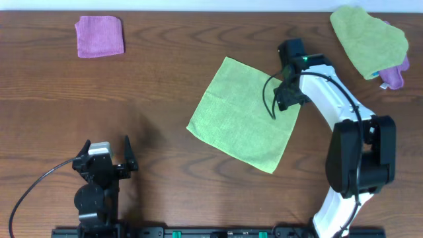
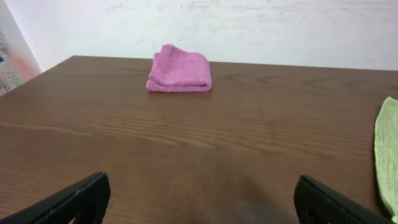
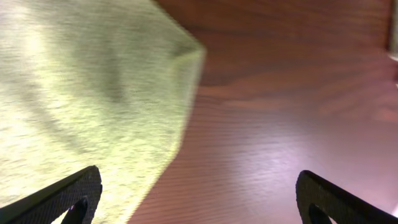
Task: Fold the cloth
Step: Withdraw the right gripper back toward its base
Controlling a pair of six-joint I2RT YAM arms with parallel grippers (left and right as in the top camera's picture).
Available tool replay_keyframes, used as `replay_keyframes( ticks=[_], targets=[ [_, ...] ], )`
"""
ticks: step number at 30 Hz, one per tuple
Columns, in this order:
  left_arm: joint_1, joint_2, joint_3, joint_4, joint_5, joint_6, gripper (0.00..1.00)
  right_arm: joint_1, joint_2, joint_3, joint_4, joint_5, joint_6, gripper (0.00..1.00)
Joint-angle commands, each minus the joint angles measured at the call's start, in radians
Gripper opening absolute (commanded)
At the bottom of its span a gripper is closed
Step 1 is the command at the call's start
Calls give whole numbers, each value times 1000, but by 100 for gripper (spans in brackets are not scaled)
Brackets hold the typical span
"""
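A light green cloth (image 1: 244,116) lies flat and unfolded in the middle of the brown table, turned like a diamond. My right gripper (image 1: 289,99) is open and hovers low over the cloth's right corner. In the right wrist view that corner (image 3: 93,93) fills the left side, with bare wood between the fingers (image 3: 198,199). My left gripper (image 1: 106,157) is open and empty at the front left, far from the cloth. The left wrist view shows only the cloth's edge (image 2: 388,155) at the right, not between the open fingers (image 2: 199,199).
A folded pink cloth (image 1: 100,36) lies at the back left, also seen in the left wrist view (image 2: 180,70). A crumpled green cloth (image 1: 368,38) lies on a purple cloth (image 1: 394,77) at the back right.
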State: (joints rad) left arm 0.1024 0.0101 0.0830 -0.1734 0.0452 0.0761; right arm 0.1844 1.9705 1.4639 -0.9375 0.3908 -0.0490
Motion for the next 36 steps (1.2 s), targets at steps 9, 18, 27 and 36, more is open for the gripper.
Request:
replay_keyframes(
  ticks=[9,18,27,36],
  targets=[
    [-4,-6,-32,-8,-3,6,95,4,-478,-13,-65,-340,-84,99],
    [-4,-6,-32,-8,-3,6,95,60,-794,-225,-78,-461,-48,99],
    [-4,-6,-32,-8,-3,6,95,137,-1168,-237,-297,-475,-40,99],
    [-4,-6,-32,-5,11,4,95,138,-1248,-237,-385,-483,-41,99]
  ],
)
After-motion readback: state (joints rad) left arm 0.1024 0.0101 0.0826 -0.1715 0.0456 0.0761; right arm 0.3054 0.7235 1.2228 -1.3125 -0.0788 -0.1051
